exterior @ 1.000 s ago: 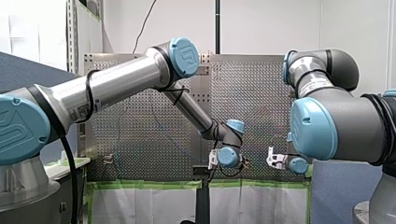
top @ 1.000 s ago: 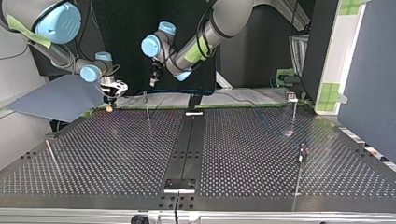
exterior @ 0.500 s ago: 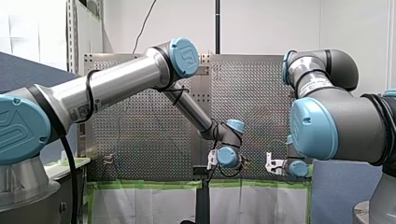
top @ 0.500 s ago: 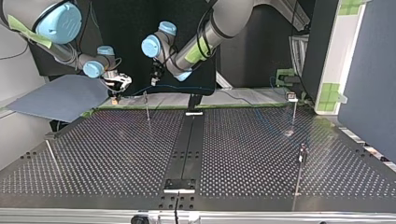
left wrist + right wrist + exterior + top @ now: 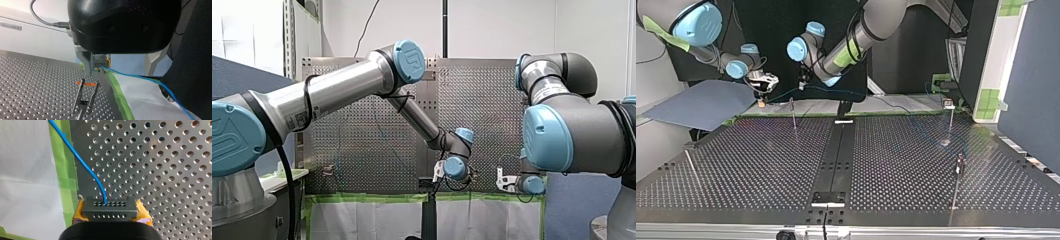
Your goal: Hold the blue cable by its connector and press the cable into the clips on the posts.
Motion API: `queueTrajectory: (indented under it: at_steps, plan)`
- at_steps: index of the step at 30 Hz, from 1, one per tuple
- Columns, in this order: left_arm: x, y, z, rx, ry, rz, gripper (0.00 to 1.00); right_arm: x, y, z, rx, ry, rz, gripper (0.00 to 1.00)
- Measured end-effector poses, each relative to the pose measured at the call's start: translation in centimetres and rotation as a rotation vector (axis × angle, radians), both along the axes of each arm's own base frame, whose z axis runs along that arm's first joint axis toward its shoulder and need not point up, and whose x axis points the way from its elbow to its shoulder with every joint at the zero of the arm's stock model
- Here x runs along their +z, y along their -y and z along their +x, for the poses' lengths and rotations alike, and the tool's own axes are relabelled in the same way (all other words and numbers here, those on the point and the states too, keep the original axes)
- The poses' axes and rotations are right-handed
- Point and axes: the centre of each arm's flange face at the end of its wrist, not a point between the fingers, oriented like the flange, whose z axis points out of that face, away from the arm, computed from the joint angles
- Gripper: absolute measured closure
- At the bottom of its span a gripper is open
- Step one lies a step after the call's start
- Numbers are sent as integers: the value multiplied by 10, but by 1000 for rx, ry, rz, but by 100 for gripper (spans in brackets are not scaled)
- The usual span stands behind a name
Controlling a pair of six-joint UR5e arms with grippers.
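Note:
In the right wrist view my right gripper (image 5: pixel 110 213) is shut with its yellow pads on the dark connector (image 5: pixel 110 206). The blue cable (image 5: pixel 80 162) leaves the connector and runs out over the table's edge and the white sheeting. My left gripper (image 5: pixel 118 73) is open, and the cable (image 5: pixel 140 77) crosses the gap between its fingers; I cannot tell if it touches them. A forked clip post (image 5: pixel 83 102) with an orange mark stands just below the left gripper. In the top view my right gripper (image 5: pixel 762 92) and left gripper (image 5: pixel 801 82) hang on either side of that post (image 5: pixel 793 109).
Other thin posts stand at the top view's right (image 5: pixel 950 114), (image 5: pixel 958 172) and near left (image 5: pixel 690 167). Green tape (image 5: pixel 66 182) lines the table's edge, with white sheeting beyond it. A blue panel (image 5: pixel 701 102) lies beside my right arm.
My right gripper, still holding the connector, has moved toward the top view's right and closer to the post and my left gripper; it sank in the front view. My left arm has barely moved.

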Motion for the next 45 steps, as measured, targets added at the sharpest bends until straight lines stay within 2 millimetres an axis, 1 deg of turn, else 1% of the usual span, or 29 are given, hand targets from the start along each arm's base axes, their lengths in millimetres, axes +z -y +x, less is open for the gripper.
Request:
queueTrajectory:
  at_steps: [15,33,40,45]
  plan:
    - [0,2,-3,-5,-1,1,0,-6,-16,-4,36,14,-10,100]
    - [0,5,-8,-13,-6,4,0,-4,-13,-4,37,34,-41,100]
    - [-1,2,-11,-7,-41,7,0,-3,-12,-4,36,41,-50,100]
    - [4,4,-11,-1,-72,-13,0,-2,-11,-2,38,43,-54,100]
